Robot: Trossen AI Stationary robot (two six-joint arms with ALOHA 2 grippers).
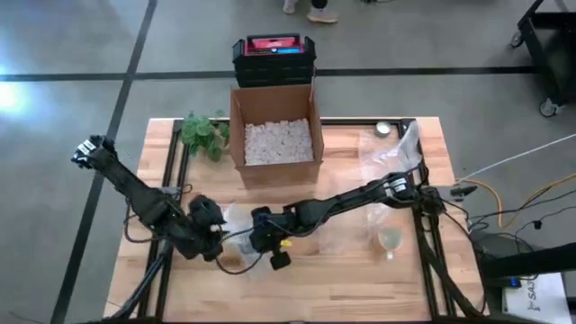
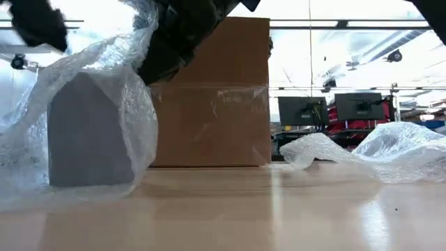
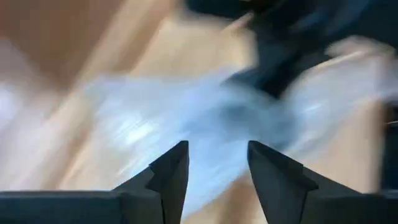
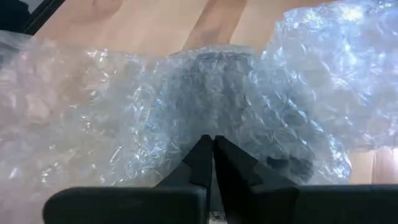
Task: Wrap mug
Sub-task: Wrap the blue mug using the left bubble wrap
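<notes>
While the left gripper's (image 3: 214, 165) fingers stand apart, the right gripper's (image 4: 213, 155) fingers pinch the bubble wrap (image 4: 186, 106) over the mug (image 2: 90, 132)

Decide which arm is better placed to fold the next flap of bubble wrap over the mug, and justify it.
Probably the left. The left hand is open, facing the loose bubble wrap. The right hand is shut on the wrap over the mug, anchoring it.

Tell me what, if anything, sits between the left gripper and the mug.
Only the bubble wrap itself. It is draped over the grey mug, so the open left gripper faces wrap, not bare mug. The right gripper, jaws closed, pinches the same sheet. No other object intervenes.
</notes>
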